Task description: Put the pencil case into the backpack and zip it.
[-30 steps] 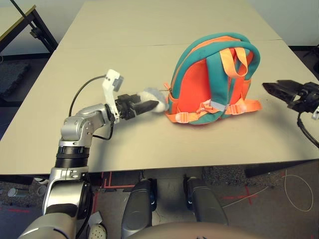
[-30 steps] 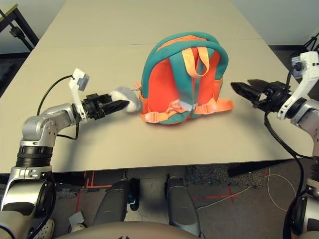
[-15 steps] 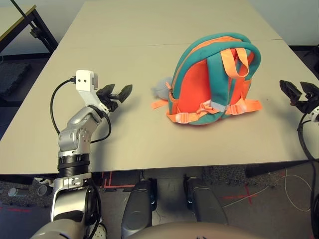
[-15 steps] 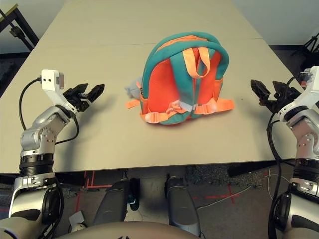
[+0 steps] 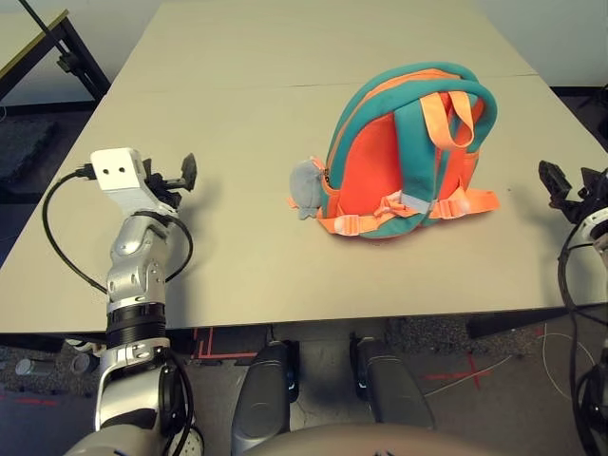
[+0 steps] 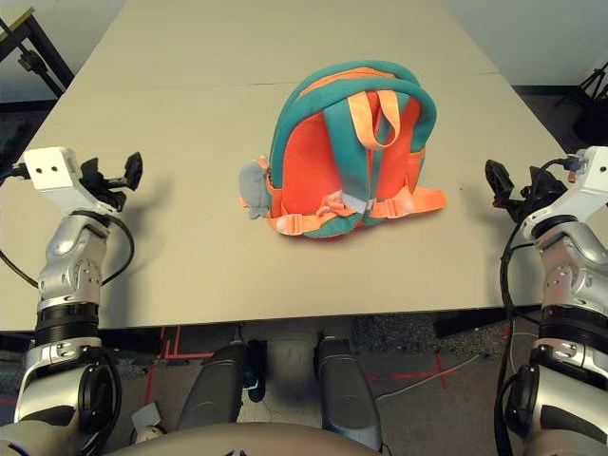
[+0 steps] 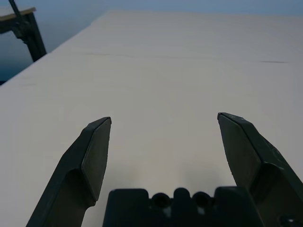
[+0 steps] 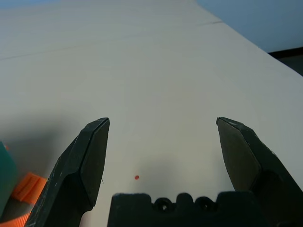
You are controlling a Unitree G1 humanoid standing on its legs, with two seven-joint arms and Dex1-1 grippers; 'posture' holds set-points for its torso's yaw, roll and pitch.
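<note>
1. While the backpack [image 5: 404,157] stands in the middle of the table [image 5: 285,57], the left gripper [image 5: 180,174] sits far off to its left, touching nothing. A grey plush toy [image 5: 305,185] hangs at the bag's left side.
2. From the right eye, the right gripper [image 6: 499,180] is well away on the bag's right, past an orange strap [image 6: 423,200].
3. Looking from the left wrist, the two fingers [image 7: 92,156] are spread wide over bare table.
4. Looking from the right wrist, the fingers [image 8: 90,161] are spread wide too, with nothing between them. A bit of orange strap [image 8: 26,187] shows beside one finger.
</note>
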